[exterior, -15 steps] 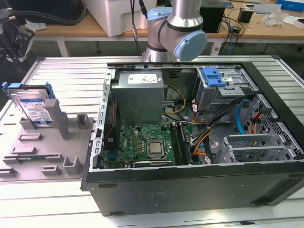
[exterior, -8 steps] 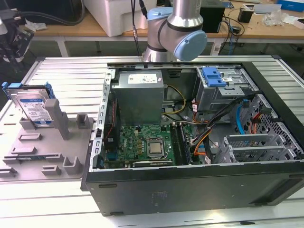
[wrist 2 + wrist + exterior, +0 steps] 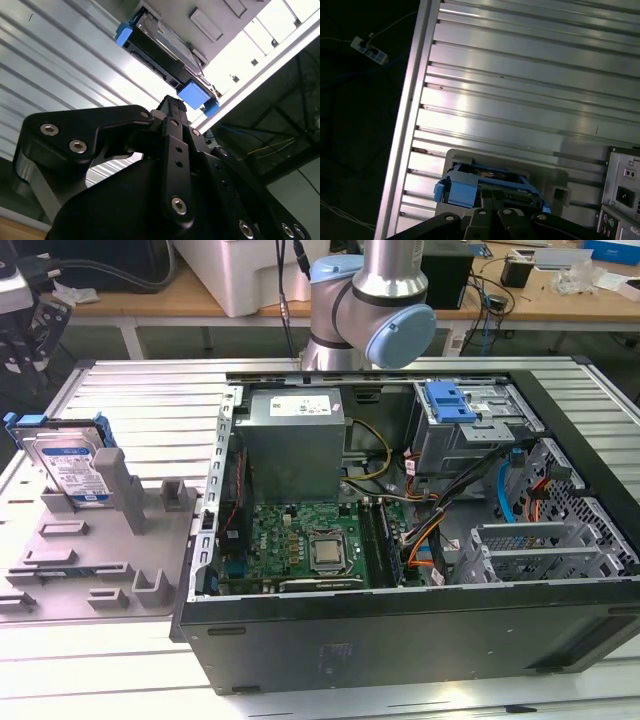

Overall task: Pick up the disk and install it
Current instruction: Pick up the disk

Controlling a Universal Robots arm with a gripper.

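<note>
Blue-framed disk leaning at grey stand edge, clenched empty claw near, ribbed table around.

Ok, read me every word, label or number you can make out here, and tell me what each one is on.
No text here can be read.
White-and-blue label on the disk: print too small to read.
White sticker on the power supply: print too blurred to read.
</note>
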